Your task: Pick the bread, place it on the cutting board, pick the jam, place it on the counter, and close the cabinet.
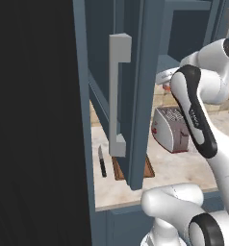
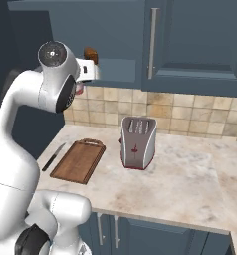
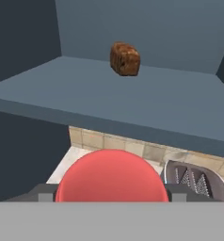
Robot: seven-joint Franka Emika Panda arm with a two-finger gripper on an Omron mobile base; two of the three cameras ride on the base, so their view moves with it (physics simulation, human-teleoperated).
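Note:
The jam (image 3: 111, 175), a red jar seen from above, sits between my gripper's (image 3: 111, 196) two dark finger tips, which close against its sides. In the right base view the hand hangs in front of the open cabinet's shelf, with a sliver of the red jam (image 2: 79, 89) under it. The bread (image 3: 125, 59), a small brown chunk, lies on the cabinet shelf beyond the gripper; the bread (image 2: 91, 54) also shows past the hand. The cutting board (image 2: 79, 160) lies empty on the counter (image 2: 190, 174) below. The cabinet door (image 1: 138, 96) stands swung open, its light bar handle (image 1: 117, 96) facing me.
A silver toaster (image 2: 138, 143) stands on the counter right of the board. A black-handled knife (image 2: 53, 156) lies left of the board. Closed blue upper doors (image 2: 195, 40) hang to the right, and a tiled backsplash (image 2: 180, 112) runs behind the counter.

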